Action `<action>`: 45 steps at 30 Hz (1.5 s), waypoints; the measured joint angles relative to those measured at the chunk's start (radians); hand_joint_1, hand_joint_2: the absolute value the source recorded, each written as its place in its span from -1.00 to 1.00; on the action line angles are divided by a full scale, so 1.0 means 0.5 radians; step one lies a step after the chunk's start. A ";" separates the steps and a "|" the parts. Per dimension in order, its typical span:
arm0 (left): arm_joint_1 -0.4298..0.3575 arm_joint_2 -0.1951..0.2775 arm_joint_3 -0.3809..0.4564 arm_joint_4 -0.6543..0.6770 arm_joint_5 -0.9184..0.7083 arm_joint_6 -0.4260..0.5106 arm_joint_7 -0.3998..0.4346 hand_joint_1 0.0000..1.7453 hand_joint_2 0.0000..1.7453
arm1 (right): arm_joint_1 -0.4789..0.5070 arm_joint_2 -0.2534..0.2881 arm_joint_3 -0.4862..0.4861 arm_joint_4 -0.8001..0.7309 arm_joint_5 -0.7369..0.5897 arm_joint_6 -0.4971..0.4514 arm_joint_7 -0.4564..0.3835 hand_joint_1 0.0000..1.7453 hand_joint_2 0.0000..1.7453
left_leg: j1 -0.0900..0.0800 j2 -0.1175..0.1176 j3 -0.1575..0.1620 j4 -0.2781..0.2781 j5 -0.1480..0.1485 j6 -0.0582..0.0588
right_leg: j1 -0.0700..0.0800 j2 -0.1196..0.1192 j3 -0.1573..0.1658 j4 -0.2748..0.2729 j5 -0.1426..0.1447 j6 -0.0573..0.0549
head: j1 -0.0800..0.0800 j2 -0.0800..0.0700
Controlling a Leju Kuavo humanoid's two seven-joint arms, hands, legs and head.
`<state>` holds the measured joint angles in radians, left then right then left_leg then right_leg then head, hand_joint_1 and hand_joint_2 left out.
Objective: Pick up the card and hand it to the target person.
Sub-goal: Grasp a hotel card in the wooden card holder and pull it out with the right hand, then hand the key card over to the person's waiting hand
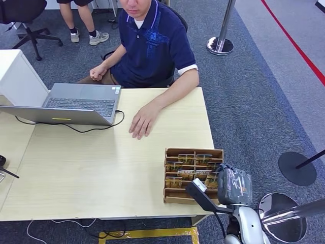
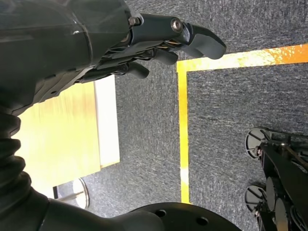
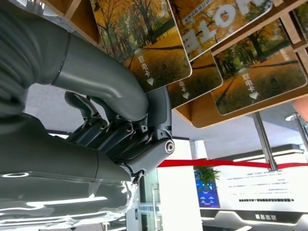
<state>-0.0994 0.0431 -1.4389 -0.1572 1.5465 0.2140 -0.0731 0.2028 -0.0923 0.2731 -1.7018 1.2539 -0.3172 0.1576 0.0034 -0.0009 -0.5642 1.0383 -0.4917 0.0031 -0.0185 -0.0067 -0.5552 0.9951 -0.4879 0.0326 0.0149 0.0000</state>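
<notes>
The card rack [image 1: 193, 174] stands at the lower right of the head view, on the near right corner of the table [image 1: 96, 162]. That corner puts it within reach of the right arm, which comes in from the lower right of the frame. The cards stand on edge in rows of slots, so that an upper edge is free for pinching.

The right hand [image 3: 145, 120] is at the rack. In the right wrist view, at the centre of the frame, the thumb and the darker fingers are closed together against the lower edge of one card [image 3: 145, 38], the autumn-tree print at the upper centre. The card sits in its slot among its neighbours; it is judged gripped but not yet lifted out.

The left hand [image 2: 160, 43] hangs beside the table edge above the carpet, at the top of the left wrist view. Its fingers are extended, lie close together and hold nothing. This arm has no part in the current step.

The person [image 1: 153, 46] sits at the far side, upper centre of the head view, one hand [image 1: 141, 122] flat on the table beside the laptop [image 1: 76, 104]. That hand is the probable receiving point, well apart from the rack.
</notes>
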 joint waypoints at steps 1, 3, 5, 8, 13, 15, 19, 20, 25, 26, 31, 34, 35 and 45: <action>0.000 0.000 0.000 0.000 0.000 0.000 0.000 -1.00 1.00 | 0.000 0.000 0.000 -0.008 0.000 -0.002 -0.003 0.80 1.00 | 0.000 0.000 0.000 0.000 0.000 0.000 | 0.000 0.000 0.000 0.000 0.000 0.000 | 0.000 0.000; 0.000 0.000 0.000 0.000 0.000 0.000 0.001 -1.00 1.00 | -0.001 0.000 0.000 -0.025 0.000 -0.008 -0.011 0.76 1.00 | 0.000 0.000 0.000 0.000 0.000 0.000 | 0.000 0.000 0.000 0.000 0.000 0.000 | 0.000 0.000; 0.000 0.000 0.000 0.000 0.000 0.000 0.000 -1.00 1.00 | -0.003 0.000 -0.001 -0.041 -0.001 -0.018 -0.019 0.71 1.00 | 0.000 0.000 0.000 0.000 0.000 0.000 | 0.000 0.000 0.000 0.000 -0.001 0.000 | 0.000 0.000; 0.001 0.000 0.000 0.000 0.000 -0.001 0.000 -1.00 1.00 | -0.013 0.004 -0.001 -0.057 -0.045 -0.087 -0.066 0.69 1.00 | 0.000 0.000 -0.003 0.000 0.000 0.000 | 0.000 0.000 0.000 0.000 -0.001 0.000 | 0.000 0.000; -0.001 -0.001 0.000 0.000 -0.002 -0.005 -0.002 -1.00 1.00 | -0.177 0.092 -0.015 -0.099 -0.123 -0.186 -0.185 0.73 1.00 | 0.000 0.003 0.000 0.000 0.000 0.000 | 0.000 0.004 -0.001 0.000 -0.001 0.000 | 0.000 0.000; -0.001 -0.002 0.000 0.000 -0.002 -0.006 0.000 -1.00 1.00 | -0.238 0.120 -0.020 -0.109 -0.122 -0.181 -0.195 0.74 1.00 | 0.000 0.002 0.000 0.000 0.000 0.000 | 0.000 0.003 0.000 0.000 -0.001 0.000 | 0.000 0.000; 0.000 -0.005 0.000 0.000 -0.002 -0.006 0.006 -1.00 1.00 | -0.305 0.150 -0.044 -0.123 -0.121 -0.182 -0.210 0.74 1.00 | 0.000 0.002 0.000 0.000 0.000 0.000 | 0.000 0.002 0.000 0.000 -0.001 0.000 | 0.000 0.000; 0.000 -0.006 0.000 0.000 -0.002 -0.006 0.007 -1.00 1.00 | -0.312 0.153 -0.047 -0.124 -0.122 -0.183 -0.213 0.74 1.00 | 0.000 0.002 -0.001 0.000 0.000 0.000 | 0.000 0.002 0.000 0.000 -0.001 0.000 | 0.000 0.000; 0.000 -0.009 0.000 0.000 -0.002 -0.009 0.010 -1.00 1.00 | -0.323 0.165 -0.060 -0.127 -0.139 -0.195 -0.235 0.69 1.00 | 0.000 0.002 -0.003 0.000 -0.001 0.001 | 0.000 0.002 -0.001 -0.001 -0.001 0.000 | 0.000 0.000; 0.000 -0.010 -0.001 0.000 -0.002 -0.010 0.010 -1.00 1.00 | -0.327 0.167 -0.062 -0.127 -0.152 -0.195 -0.248 0.70 1.00 | 0.000 0.002 -0.003 0.000 -0.002 0.001 | 0.000 0.002 -0.001 -0.001 -0.001 0.000 | 0.000 0.000; -0.002 -0.017 -0.002 0.000 -0.009 -0.024 0.013 -1.00 1.00 | -0.465 0.213 -0.053 -0.073 -0.297 -0.137 -0.371 0.76 1.00 | 0.000 0.002 -0.007 -0.001 -0.001 0.001 | 0.000 0.004 -0.001 -0.001 -0.001 0.000 | 0.001 0.000; -0.007 -0.019 -0.003 0.000 -0.026 -0.040 0.014 -1.00 1.00 | -0.657 0.272 -0.023 0.059 -0.368 -0.091 -0.401 0.77 1.00 | 0.000 0.002 -0.002 0.000 0.000 0.001 | 0.000 0.004 -0.001 -0.001 0.000 0.001 | 0.000 0.000; -0.008 -0.019 -0.004 0.000 -0.032 -0.043 0.014 -1.00 1.00 | -0.710 0.290 -0.013 0.105 -0.379 -0.085 -0.401 0.77 1.00 | 0.000 0.002 -0.001 0.000 0.001 0.001 | 0.000 0.003 0.000 -0.001 0.000 0.001 | 0.000 0.000; -0.015 -0.018 -0.021 0.000 -0.041 -0.162 -0.001 -1.00 1.00 | -1.143 0.421 0.062 0.541 -0.567 -0.083 -0.436 0.75 1.00 | 0.000 0.001 -0.004 0.000 0.002 0.001 | 0.000 0.002 -0.002 0.000 0.000 0.001 | 0.000 0.000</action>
<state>-0.1071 0.0340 -1.4492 -0.1572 1.5258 0.1328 -0.0738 -0.3688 0.1184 0.3043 -1.4313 0.9704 -0.3588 -0.0606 0.0036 -0.0006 -0.5664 1.0382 -0.4908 0.0039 -0.0184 -0.0055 -0.5564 0.9949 -0.4878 0.0331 0.0149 0.0000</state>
